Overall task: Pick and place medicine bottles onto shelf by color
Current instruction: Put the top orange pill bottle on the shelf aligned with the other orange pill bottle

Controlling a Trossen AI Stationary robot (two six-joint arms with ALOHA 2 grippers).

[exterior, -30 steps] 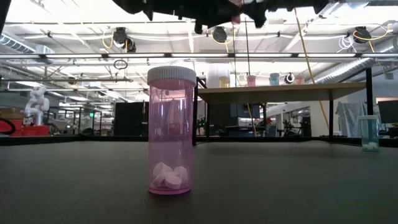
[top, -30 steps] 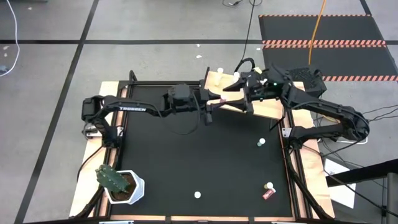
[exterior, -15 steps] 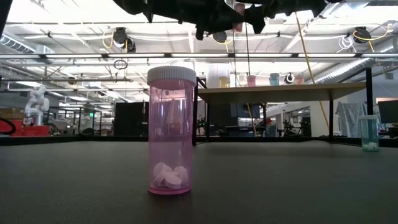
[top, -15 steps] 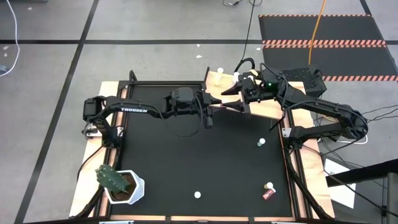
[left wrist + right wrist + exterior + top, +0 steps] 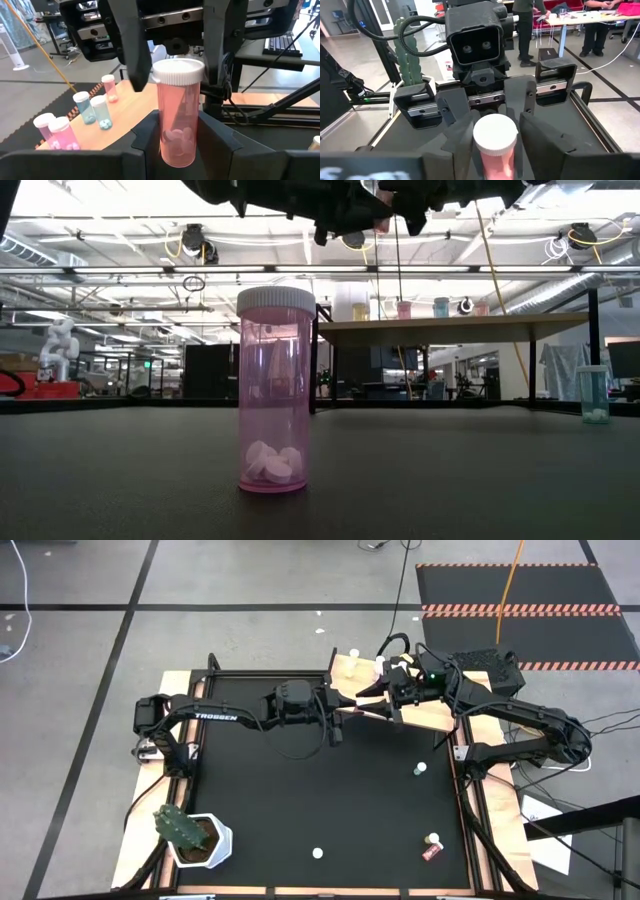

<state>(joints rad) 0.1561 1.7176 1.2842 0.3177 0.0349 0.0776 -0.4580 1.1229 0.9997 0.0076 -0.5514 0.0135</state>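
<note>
Bench (image 5: 300,800), shelf (image 5: 430,715) at its far right corner; left end effector (image 5: 175,145) grasping pink bottle (image 5: 178,112) above shelf's edge, right end effector (image 5: 495,135) fingers flanking its cap, contact unclear; pink bottle 2 (image 5: 275,390) upright on bench

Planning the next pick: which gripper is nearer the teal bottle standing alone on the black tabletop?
Neither clearly. The right gripper hovers at the shelf's edge, up-table from the teal bottle. The left gripper, meeting it around a pink bottle, is about as far.
</note>
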